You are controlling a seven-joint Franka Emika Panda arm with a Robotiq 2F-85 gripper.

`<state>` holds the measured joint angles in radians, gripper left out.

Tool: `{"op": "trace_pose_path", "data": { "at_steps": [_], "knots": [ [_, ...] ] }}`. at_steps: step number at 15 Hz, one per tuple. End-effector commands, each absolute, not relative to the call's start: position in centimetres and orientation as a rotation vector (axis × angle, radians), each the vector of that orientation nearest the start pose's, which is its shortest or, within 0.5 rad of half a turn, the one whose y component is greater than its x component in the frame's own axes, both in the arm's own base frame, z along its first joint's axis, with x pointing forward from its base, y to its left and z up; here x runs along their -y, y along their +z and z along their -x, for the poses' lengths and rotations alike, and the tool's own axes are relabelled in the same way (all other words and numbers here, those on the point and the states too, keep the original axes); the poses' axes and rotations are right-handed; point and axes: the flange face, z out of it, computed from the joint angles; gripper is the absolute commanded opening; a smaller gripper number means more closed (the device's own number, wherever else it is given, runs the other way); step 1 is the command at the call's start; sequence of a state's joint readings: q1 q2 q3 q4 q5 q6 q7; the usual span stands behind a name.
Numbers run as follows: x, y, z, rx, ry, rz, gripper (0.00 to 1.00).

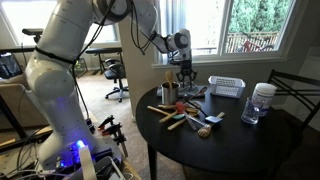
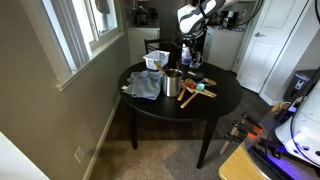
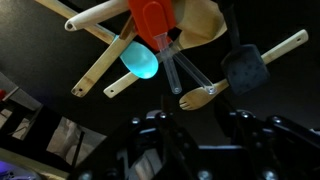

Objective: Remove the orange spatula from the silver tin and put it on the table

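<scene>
While the orange spatula [image 1: 168, 78] lies in the heap on the table, a wooden spoon stands in the silver tin [image 1: 168, 95], its head showing above the rim; the view is too small to tell its lean. Tin sits on the table [image 1: 225, 135] toward the window side, away from the robot base, and shows again in an exterior view [image 2: 172, 86] just beside a grey cloth [image 2: 143, 85] that lies toward the window-side edge. Loose utensils [image 1: 188, 117] lie heaped in the middle of the table, near the tin. Gripper [image 1: 185, 84] hangs above this heap, beside the tin and apart from it. Wrist view: the fingers [image 3: 160, 135] are about half open with nothing between them; below lie a red-headed utensil [image 3: 150, 20], a turquoise spoon [image 3: 140, 62], a wooden fork [image 3: 200, 97] and a dark-headed turner [image 3: 243, 70], crossing one another. White slotted basket [image 1: 227, 87] sits at the window-side edge. Clear mug and white-lidded tub stand near the edge farthest from the robot base.
</scene>
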<state>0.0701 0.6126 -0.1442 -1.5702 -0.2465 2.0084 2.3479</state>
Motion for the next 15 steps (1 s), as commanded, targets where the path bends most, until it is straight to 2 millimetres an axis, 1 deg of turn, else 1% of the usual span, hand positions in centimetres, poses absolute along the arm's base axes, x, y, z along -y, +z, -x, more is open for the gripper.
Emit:
{"op": "trace_pose_path", "data": {
  "at_steps": [1,2,4,6,7,8,15],
  "knots": [
    [5.2,27.98,-68.46,-3.125,-0.304,1.347,0.81],
    [5.22,28.02,-68.57,-3.128,-0.301,1.342,0.88],
    [5.23,28.07,-68.75,-3.131,-0.294,1.334,0.99],
    [5.23,28.16,-68.83,-3.129,-0.283,1.337,1.0],
    [5.23,27.99,-68.59,-3.107,-0.312,1.392,0.95],
    [5.22,28.04,-68.63,-3.108,-0.31,1.39,1.0],
    [5.22,28.03,-68.64,-3.109,-0.308,1.389,1.0]
  ]
}}
